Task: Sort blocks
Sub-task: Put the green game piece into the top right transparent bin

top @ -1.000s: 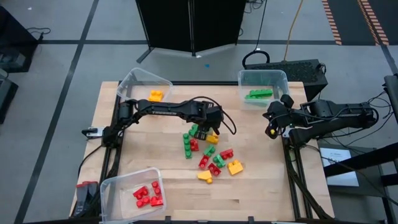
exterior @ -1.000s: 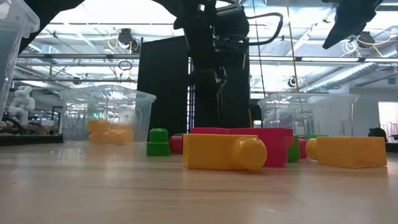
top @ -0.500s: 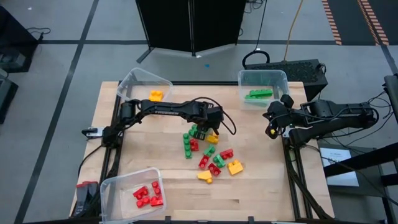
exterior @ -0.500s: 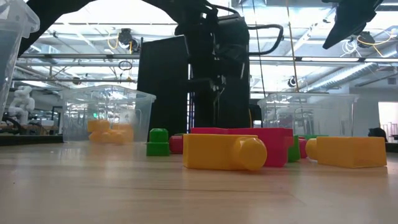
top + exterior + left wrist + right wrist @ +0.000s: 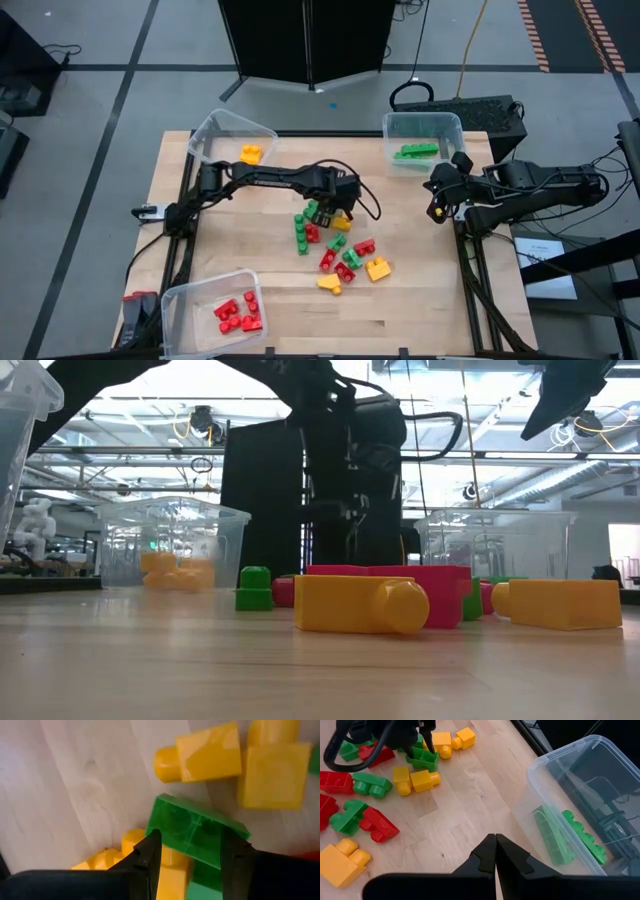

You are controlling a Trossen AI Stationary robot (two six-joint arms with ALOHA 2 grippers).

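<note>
While 3 bins (image 5: 424, 127) wait (clear plastic), left claw (image 5: 192, 851) reaches for 1 green block (image 5: 197, 832).

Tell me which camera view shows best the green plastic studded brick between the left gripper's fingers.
The left wrist view: the green plastic studded brick fills its middle. The right wrist view shows it small; the high view mostly hides it.

Lighting even and bright overhead; low view strongly backlit.
High view: table (image 5: 420, 300) evenly lit, only short soft shadows cast. Low view: ceiling lights blown out from 10 to 2 o'clock, arm rendered as silhouette, near tabletop blurred. Left wrist view: soft focus throughout, green block (image 5: 197, 832) and fingers (image 5: 145, 860) blurred. Right wrist view: glare seen on bin (image 5: 580, 775) rim at 2 o'clock.
</note>
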